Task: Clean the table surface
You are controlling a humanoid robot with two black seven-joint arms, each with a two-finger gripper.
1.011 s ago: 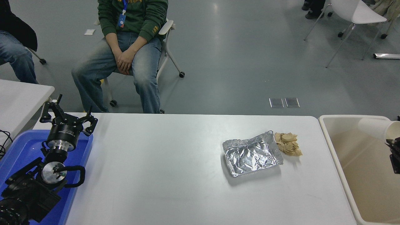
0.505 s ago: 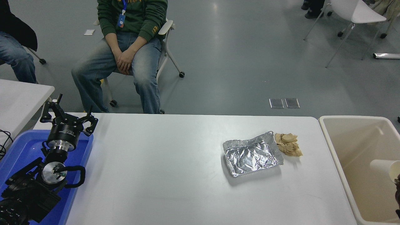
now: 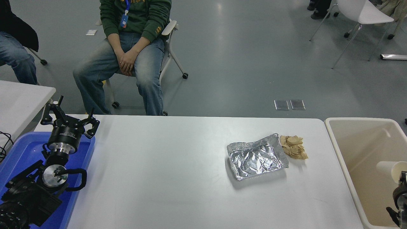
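The white table surface (image 3: 178, 178) holds a crumpled foil tray (image 3: 257, 156) right of centre, with a wad of brown paper (image 3: 294, 147) touching its far right corner. My right gripper (image 3: 399, 198) shows only partly at the right edge, low over the beige bin (image 3: 356, 152). A white paper cup (image 3: 387, 168) is on its side inside the bin, right by the gripper; I cannot tell whether the gripper holds it. My left gripper (image 3: 68, 122) is parked open and empty over the blue tray (image 3: 25, 149) at the lower left.
A person in a green sweater and jeans (image 3: 127, 60) sits on a chair beyond the table's far edge. A second person's leg (image 3: 16, 60) shows at the far left. A smaller white table (image 3: 19, 101) stands at the left.
My right gripper and the white cup went down from above the bin's far rim into the bin, then the gripper shifted lower. The left arm has not moved.
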